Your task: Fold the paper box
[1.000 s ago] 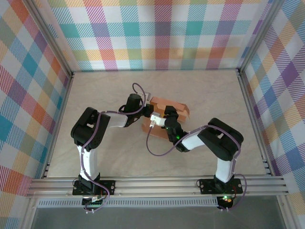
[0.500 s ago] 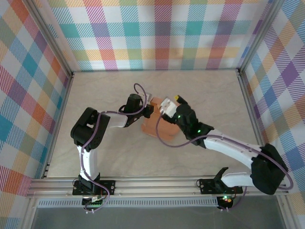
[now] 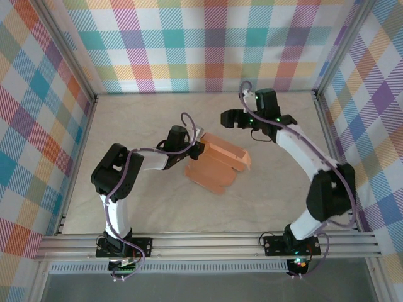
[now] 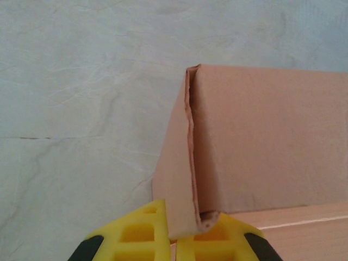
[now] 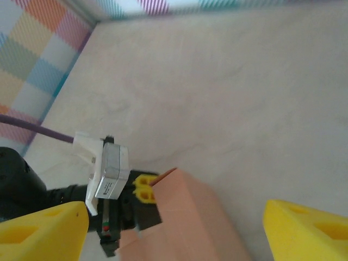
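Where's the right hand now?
Top view: the right hand is open above the table, behind and slightly right of the paper box, clear of it.

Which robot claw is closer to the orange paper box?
Left. The left gripper is shut on the paper box at its left edge; the right gripper hangs open beyond it, toward the back wall, apart.

No legible text, no labels, no numbers
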`<action>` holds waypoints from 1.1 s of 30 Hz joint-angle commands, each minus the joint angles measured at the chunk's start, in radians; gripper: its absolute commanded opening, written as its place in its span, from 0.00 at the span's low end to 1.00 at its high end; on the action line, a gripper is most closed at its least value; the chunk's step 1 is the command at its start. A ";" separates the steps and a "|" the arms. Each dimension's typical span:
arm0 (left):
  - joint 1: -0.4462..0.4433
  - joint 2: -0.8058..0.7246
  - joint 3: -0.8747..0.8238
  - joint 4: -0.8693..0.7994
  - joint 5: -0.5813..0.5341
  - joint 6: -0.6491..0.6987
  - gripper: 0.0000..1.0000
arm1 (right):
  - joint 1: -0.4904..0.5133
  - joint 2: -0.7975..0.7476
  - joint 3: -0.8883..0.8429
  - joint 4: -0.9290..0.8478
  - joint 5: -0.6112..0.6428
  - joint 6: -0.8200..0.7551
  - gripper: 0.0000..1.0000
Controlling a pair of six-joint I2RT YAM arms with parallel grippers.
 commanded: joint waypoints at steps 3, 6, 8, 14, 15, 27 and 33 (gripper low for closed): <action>-0.038 -0.010 0.023 -0.119 0.018 0.070 0.03 | -0.036 0.200 0.143 -0.176 -0.274 0.065 0.76; -0.054 -0.003 0.039 -0.156 -0.013 0.097 0.04 | -0.035 0.293 0.203 -0.206 -0.323 0.041 0.74; -0.060 0.001 0.041 -0.166 -0.023 0.096 0.04 | -0.036 0.336 0.217 -0.194 -0.349 0.041 0.73; -0.074 0.016 0.068 -0.188 -0.072 0.092 0.06 | -0.034 0.417 0.242 -0.193 -0.426 0.044 0.66; -0.075 0.020 0.073 -0.189 -0.082 0.092 0.06 | -0.033 0.423 0.240 -0.193 -0.430 0.044 0.65; -0.084 0.025 0.056 -0.149 -0.127 0.063 0.08 | -0.013 0.429 0.164 -0.169 -0.386 0.040 0.48; -0.086 0.017 0.032 -0.115 -0.131 0.059 0.13 | -0.013 0.429 0.144 -0.155 -0.381 0.042 0.41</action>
